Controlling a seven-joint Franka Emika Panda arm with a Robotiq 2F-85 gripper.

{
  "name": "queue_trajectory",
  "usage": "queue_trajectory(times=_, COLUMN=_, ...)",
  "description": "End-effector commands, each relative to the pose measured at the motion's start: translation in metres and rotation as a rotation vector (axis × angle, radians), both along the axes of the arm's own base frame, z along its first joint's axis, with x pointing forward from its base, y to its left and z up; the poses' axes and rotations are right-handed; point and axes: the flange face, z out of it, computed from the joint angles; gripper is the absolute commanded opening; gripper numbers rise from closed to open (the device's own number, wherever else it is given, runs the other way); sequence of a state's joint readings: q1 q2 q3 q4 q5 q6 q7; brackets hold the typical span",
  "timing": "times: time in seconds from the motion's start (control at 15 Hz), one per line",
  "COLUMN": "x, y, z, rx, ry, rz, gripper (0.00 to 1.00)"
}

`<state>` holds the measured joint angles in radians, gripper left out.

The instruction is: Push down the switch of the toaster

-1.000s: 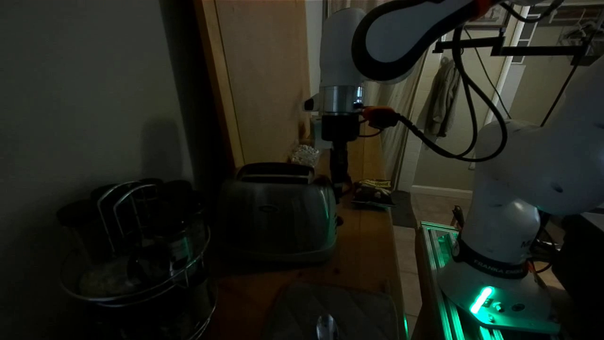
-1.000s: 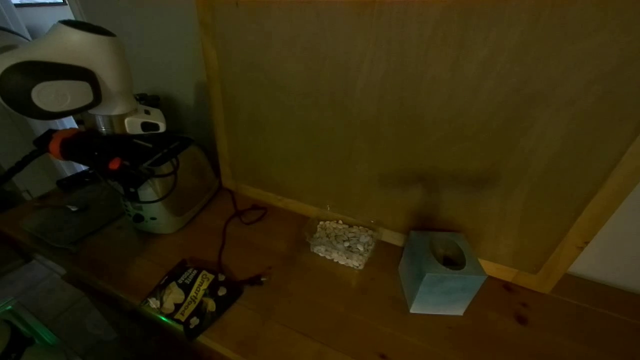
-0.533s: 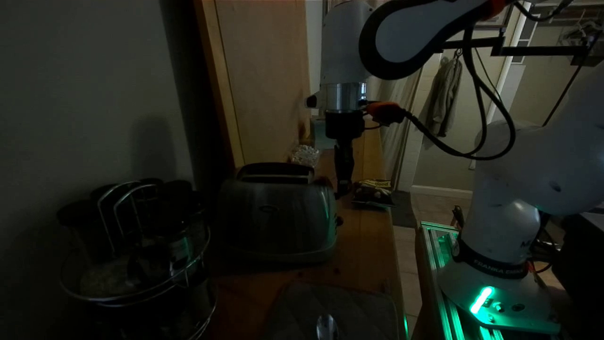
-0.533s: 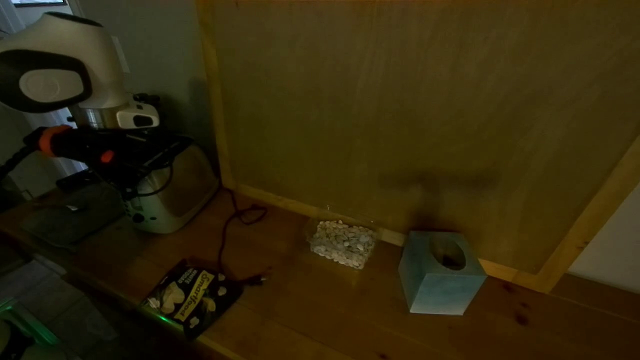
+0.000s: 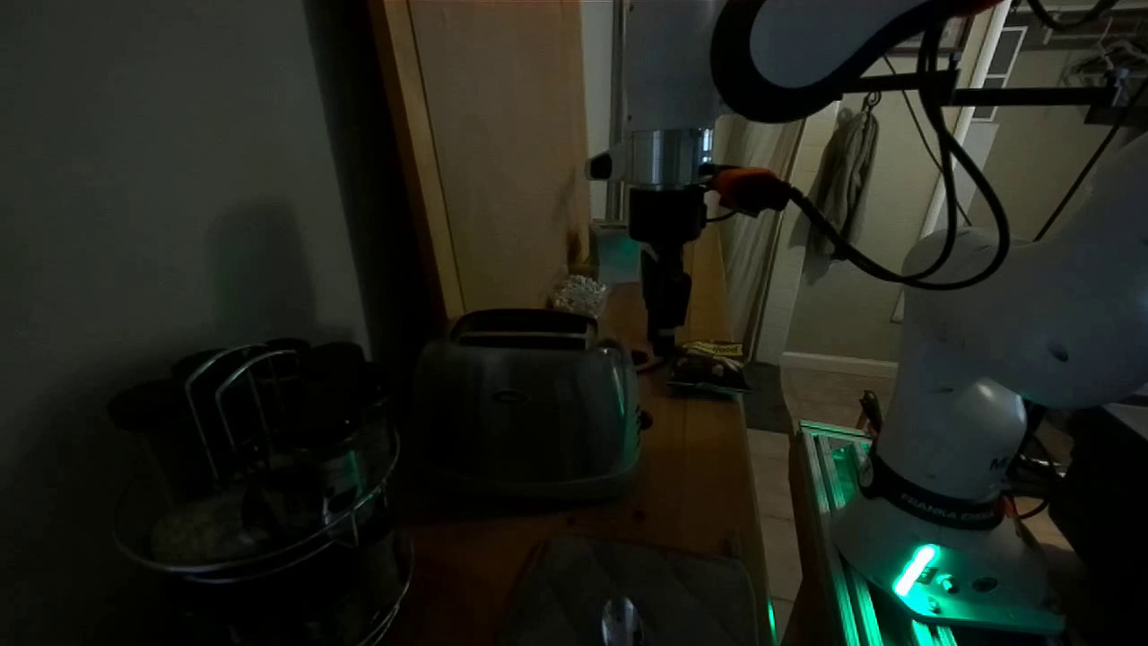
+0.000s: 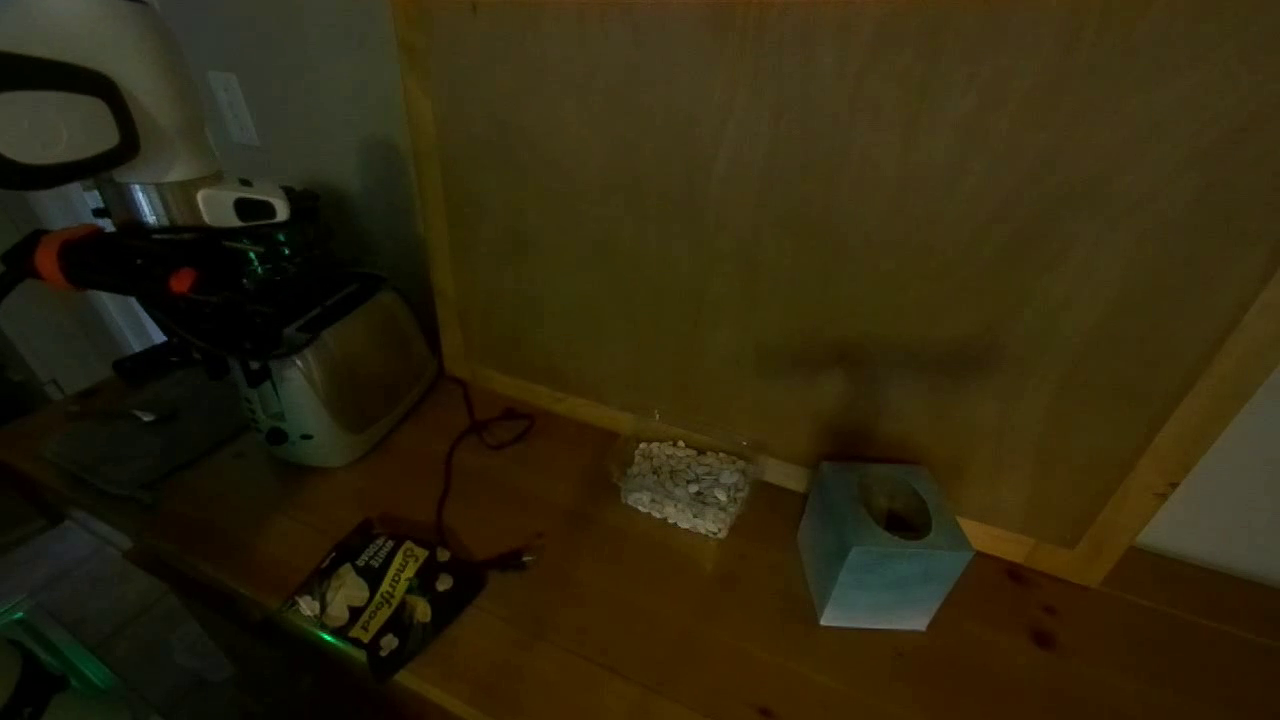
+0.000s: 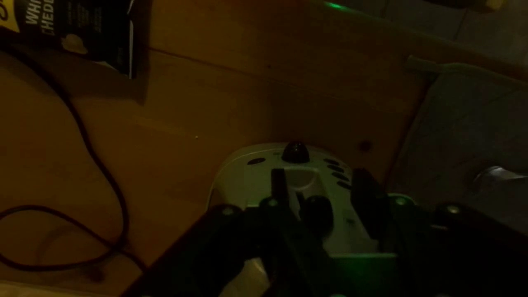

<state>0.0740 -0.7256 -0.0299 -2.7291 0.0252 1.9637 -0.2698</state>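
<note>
The silver toaster (image 5: 527, 422) stands on the wooden counter, also seen in an exterior view (image 6: 360, 385). In the wrist view its pale control end (image 7: 239, 181) faces me, with a black knob (image 7: 295, 152) and several dark buttons. The black lever switch (image 7: 317, 216) sits in its slot, with part of the slot showing between it and the knob. My gripper (image 7: 321, 179) is open, its fingers appearing to either side of the lever in this view. In an exterior view the gripper (image 5: 662, 345) hangs just off the toaster's control end, near its top height, apparently not touching.
A black snack bag (image 6: 385, 595) and the power cord (image 6: 450, 470) lie beside the toaster. A quilted mat (image 5: 637, 592) with a spoon (image 5: 621, 621) lies on its other side. A wire rack of jars (image 5: 260, 458), a pebble box (image 6: 688, 488) and a blue tissue box (image 6: 885, 545) also stand there.
The arm and gripper have risen and drawn a little away from the toaster's control end. The toaster has not moved.
</note>
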Motion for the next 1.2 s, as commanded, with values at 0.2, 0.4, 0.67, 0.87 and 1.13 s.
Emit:
queue_trajectory(times=0.2, x=-0.025, y=0.001, z=0.035, rx=-0.054, ry=-0.071, rz=0.030, gripper=0.97)
queue_trajectory(times=0.4, x=-0.027, y=0.002, z=0.043, rx=-0.057, ry=-0.124, rz=0.048, gripper=1.00)
queue_trajectory(times=0.67, x=-0.010, y=0.011, z=0.068, rx=-0.066, ry=-0.182, rz=0.080, gripper=1.00)
queue_trajectory(times=0.87, x=-0.011, y=0.012, z=0.081, rx=-0.068, ry=-0.228, rz=0.095, gripper=1.00)
queue_trajectory(times=1.13, x=-0.014, y=0.012, z=0.080, rx=-0.047, ry=-0.220, rz=0.071, gripper=1.00)
